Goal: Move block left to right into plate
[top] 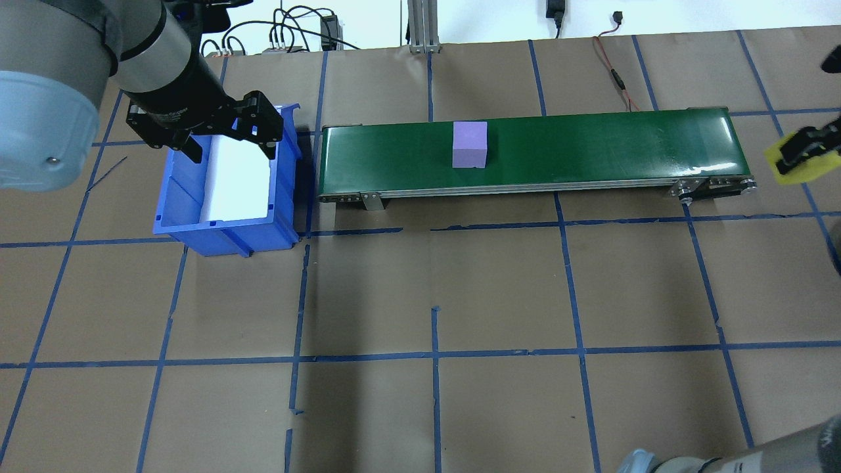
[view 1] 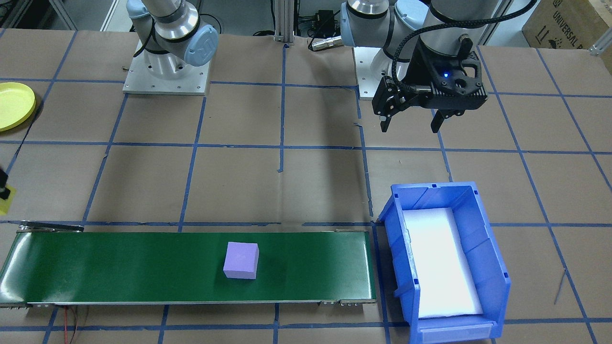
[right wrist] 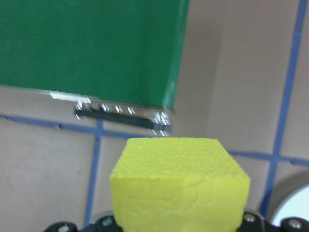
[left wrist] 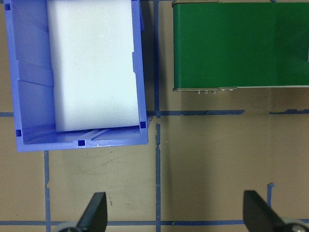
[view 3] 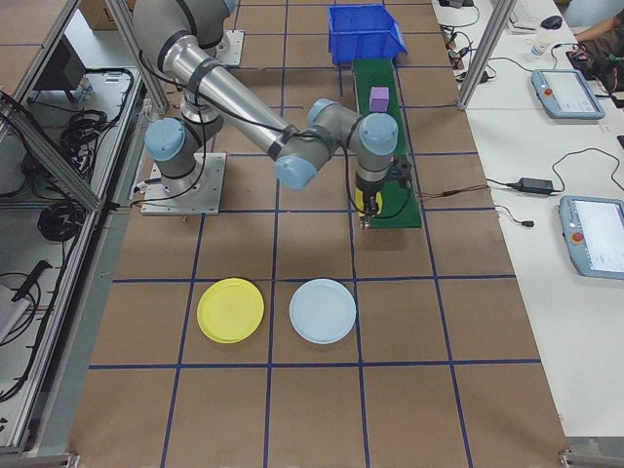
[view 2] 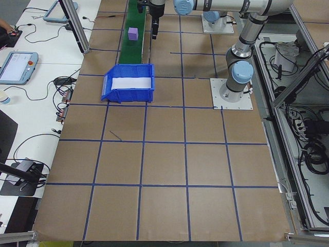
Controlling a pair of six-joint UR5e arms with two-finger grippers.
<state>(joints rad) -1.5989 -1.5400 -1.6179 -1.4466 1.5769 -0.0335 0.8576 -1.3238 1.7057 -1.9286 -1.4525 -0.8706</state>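
Right gripper (top: 800, 157), fingers clamped on the yellow block (right wrist: 178, 186), hangs past the conveyor's (top: 591, 148) right end; yellow plate (view 3: 230, 310) lies nearer the robot. Left gripper (view 1: 413, 122): fingers apart, empty.

My table (view 2: 164, 170) is covered in brown paper gridded with blue tape (view 2: 144, 128). Along one side I see a white bench (view 3: 546, 292) carrying teach pendants (view 3: 558, 93) and cables; aluminium framing (view 2: 77, 28) stands at the edges.
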